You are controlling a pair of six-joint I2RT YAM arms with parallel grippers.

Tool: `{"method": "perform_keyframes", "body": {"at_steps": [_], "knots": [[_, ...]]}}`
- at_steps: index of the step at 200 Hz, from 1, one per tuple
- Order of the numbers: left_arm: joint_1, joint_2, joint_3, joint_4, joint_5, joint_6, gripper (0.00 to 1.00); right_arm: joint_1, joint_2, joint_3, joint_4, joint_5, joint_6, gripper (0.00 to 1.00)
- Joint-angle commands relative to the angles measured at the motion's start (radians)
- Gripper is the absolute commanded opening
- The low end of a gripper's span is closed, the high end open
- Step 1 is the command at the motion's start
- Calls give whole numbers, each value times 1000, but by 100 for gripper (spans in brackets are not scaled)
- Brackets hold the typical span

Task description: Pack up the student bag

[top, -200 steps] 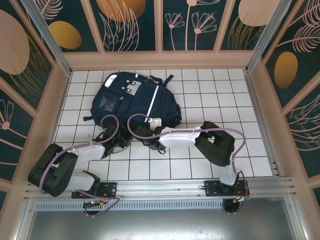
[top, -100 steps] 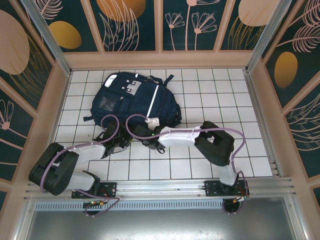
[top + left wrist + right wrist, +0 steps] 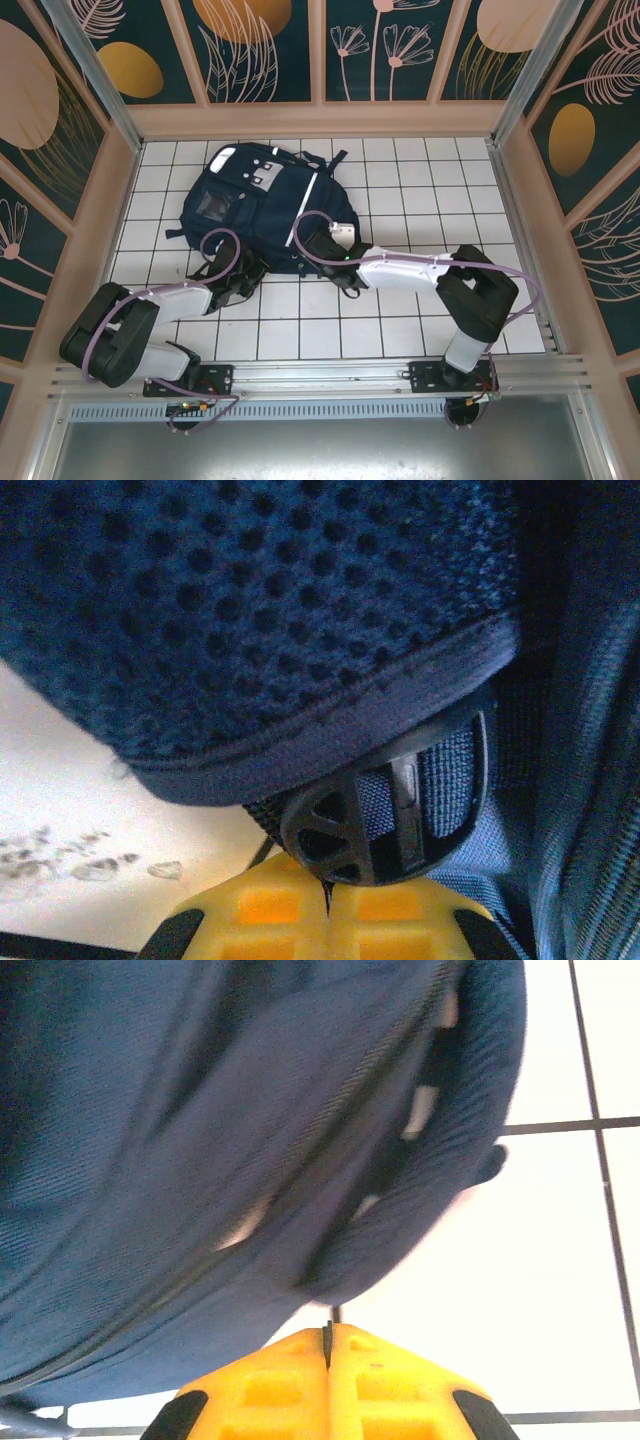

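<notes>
Navy student bag (image 3: 262, 205) lies flat on the white tiled table (image 3: 430, 190), left of centre. At its near edge the left gripper (image 3: 325, 888) is clenched, touching a black strap buckle (image 3: 390, 815). The right gripper (image 3: 327, 1330) is clenched at the near-right corner; can't tell if it pinches anything.

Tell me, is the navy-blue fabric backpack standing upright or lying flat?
Lying flat: the navy-blue fabric backpack spreads across the white tiled table, buckle patches facing the overhead camera.

We note the student bag (image 3: 262, 205) navy blue, thin white stripes, grey-white patches. Table (image 3: 430, 190) is white tile with dark grid lines; we see yellow fingers (image 3: 385, 1385) and teal walls (image 3: 165, 30) bearing orange ovals.
</notes>
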Motion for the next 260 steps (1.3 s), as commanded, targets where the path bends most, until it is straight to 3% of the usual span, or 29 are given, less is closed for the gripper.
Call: {"method": "perform_keyframes", "body": {"at_steps": [1, 17, 34, 59, 76, 153, 260], "knots": [[27, -2, 10, -102, -82, 36, 0, -13, -41, -32, 34, -29, -37, 0], [26, -3, 25, -102, -70, 43, 0, 3, -43, -18, 52, -41, -62, 0], [25, 1, 35, -75, -45, 51, 0, 49, -25, 17, 69, -41, -91, 15], [26, 18, 48, -55, -23, 58, 0, 112, 43, 101, 53, -46, -114, 19], [26, 37, 52, -42, -9, 59, 0, 140, 106, 160, 33, -48, -120, 26], [26, 95, 56, -7, -13, 65, 0, 155, 331, 350, -76, -25, -104, 29], [27, 101, 61, -12, -24, 65, 0, 132, 364, 309, -101, -61, -7, 32]]}}
